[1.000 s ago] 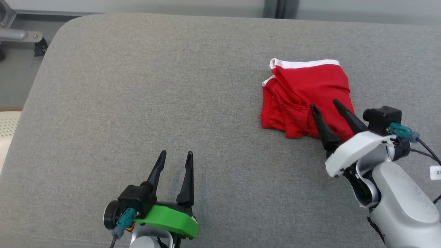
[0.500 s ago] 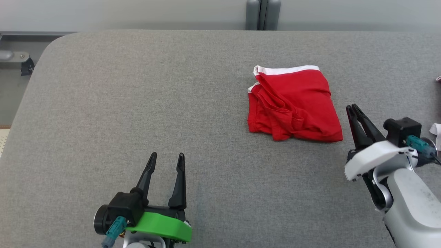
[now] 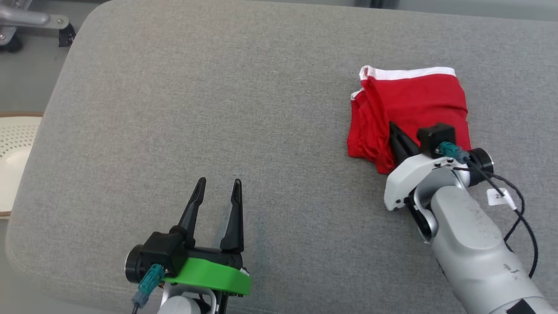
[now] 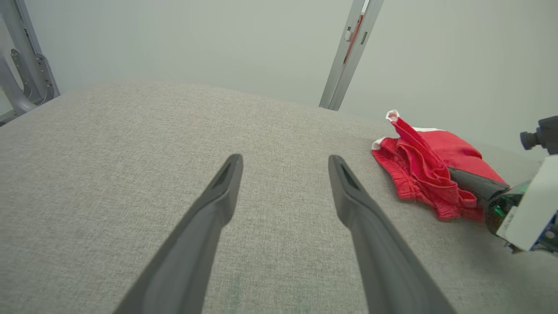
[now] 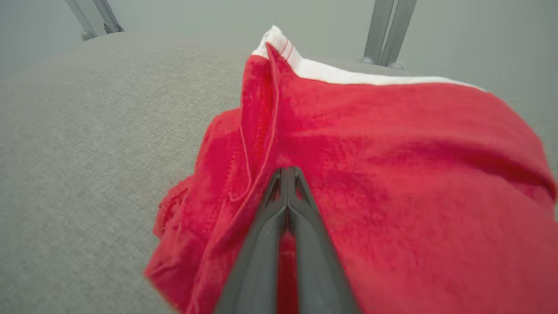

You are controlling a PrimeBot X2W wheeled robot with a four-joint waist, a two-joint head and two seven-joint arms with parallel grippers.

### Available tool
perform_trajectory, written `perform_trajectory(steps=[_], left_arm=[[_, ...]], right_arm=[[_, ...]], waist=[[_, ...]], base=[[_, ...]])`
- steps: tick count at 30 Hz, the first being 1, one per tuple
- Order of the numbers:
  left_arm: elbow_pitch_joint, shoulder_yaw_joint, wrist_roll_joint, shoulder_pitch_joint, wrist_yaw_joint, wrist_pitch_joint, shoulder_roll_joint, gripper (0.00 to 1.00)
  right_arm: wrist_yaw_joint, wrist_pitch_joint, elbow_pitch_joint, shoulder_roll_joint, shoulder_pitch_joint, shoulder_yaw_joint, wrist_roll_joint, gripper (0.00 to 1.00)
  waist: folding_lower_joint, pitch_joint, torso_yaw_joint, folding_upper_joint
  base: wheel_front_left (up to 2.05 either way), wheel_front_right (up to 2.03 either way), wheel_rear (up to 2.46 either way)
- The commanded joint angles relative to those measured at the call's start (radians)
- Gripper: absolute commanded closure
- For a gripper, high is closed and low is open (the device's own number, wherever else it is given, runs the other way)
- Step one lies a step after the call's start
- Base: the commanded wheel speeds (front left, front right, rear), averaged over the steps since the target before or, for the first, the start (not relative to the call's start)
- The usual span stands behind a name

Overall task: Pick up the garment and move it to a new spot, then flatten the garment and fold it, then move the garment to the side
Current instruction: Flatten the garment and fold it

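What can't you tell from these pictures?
- Whether the shut right jaws pinch the garment: right wrist view, their tips hide it.
- The garment's near edge: head view, the right arm covers it.
- White perforated thing: head view, cut off at the left edge.

The left gripper (image 3: pixel 219 181), at seven o'clock in the head view, has two long, dark, tapering fingers on a black block. A bright green bracket (image 3: pixel 209 277) sits beneath it, and a teal plug (image 3: pixel 148 285) at the bracket's eight o'clock carries a thin dark lead. The right gripper (image 3: pixel 391 125), at four o'clock, has matching dark fingers. Behind them are a white bracket (image 3: pixel 409 174) with small dark screws, a black camera box (image 3: pixel 436 134) and a second teal plug (image 3: pixel 449 150). A black cable (image 3: pixel 518 218) loops at three o'clock and bears a white tag (image 3: pixel 499 196); its print is too small to read. The forearm (image 3: pixel 471 248) is pale grey, rounded and faintly speckled.
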State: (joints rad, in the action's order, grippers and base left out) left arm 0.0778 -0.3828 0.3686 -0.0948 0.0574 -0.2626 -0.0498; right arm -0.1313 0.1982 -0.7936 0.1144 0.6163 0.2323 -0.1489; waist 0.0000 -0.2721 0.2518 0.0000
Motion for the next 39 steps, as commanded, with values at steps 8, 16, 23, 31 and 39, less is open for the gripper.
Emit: perform_trajectory(steps=[8,16,23,31,39], left_arm=[[-0.005,-0.009,0.018,-0.013,0.018,-0.003,-0.002,0.0],[-0.002,-0.004,0.016,-0.001,0.015,-0.003,-0.002,0.0],[0.0,-0.01,0.017,0.004,0.008,-0.003,-0.002,0.0],[0.003,-0.016,0.018,0.006,0.005,-0.003,-0.002,0.0],[0.005,-0.016,0.024,0.005,0.005,-0.003,-0.002,0.0]], right_arm=[[0.001,0.038,-0.097,-0.046,0.025,0.092,0.009,1.0],[0.001,0.063,-0.091,-0.058,0.024,0.126,0.031,1.0],[0.001,0.067,-0.049,-0.063,-0.001,0.16,0.049,1.0],[0.001,0.067,-0.029,-0.063,-0.034,0.208,0.044,1.0],[0.001,0.063,-0.06,-0.064,-0.028,0.282,0.008,1.0]], waist=[[0.0,-0.008,0.039,0.0],[0.0,0.005,0.026,0.0],[0.0,0.016,0.019,0.0],[0.0,0.019,0.028,0.0],[0.0,0.015,0.038,0.0]], base=[[0.0,0.0,0.0],[0.0,0.0,0.0],[0.0,0.0,0.0],[0.0,0.0,0.0],[0.0,0.0,0.0]])
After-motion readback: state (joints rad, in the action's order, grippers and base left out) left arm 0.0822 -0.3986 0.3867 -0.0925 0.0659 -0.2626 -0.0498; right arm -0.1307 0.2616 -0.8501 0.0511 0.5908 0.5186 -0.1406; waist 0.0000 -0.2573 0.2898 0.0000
